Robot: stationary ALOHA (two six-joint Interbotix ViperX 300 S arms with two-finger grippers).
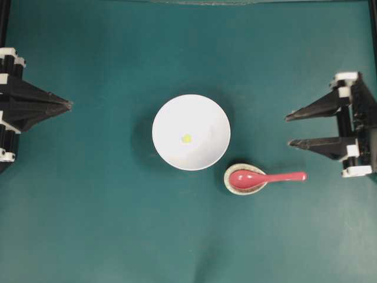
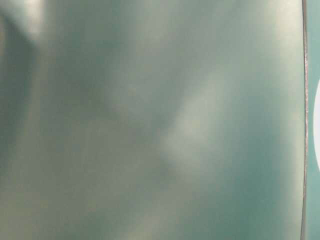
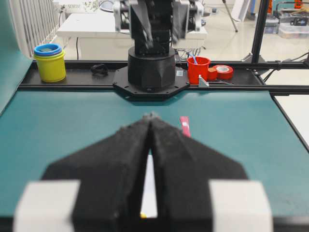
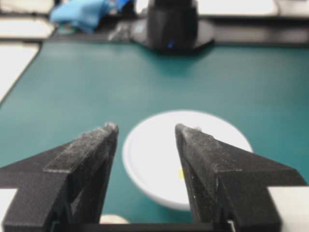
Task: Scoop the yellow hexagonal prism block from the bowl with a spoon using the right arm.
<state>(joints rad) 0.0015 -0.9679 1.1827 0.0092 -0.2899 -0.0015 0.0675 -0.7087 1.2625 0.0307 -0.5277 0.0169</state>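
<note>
Well apart: spoon [image 1: 266, 177] below-left of open right hand [image 1: 288, 130].

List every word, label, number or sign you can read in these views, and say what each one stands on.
No text reads clearly in any view.
Box on the white table behind the rig, left wrist view: a printed line, too small and blurred to read.
Bowl, spoon, small dish, yellow block: no markings.
</note>
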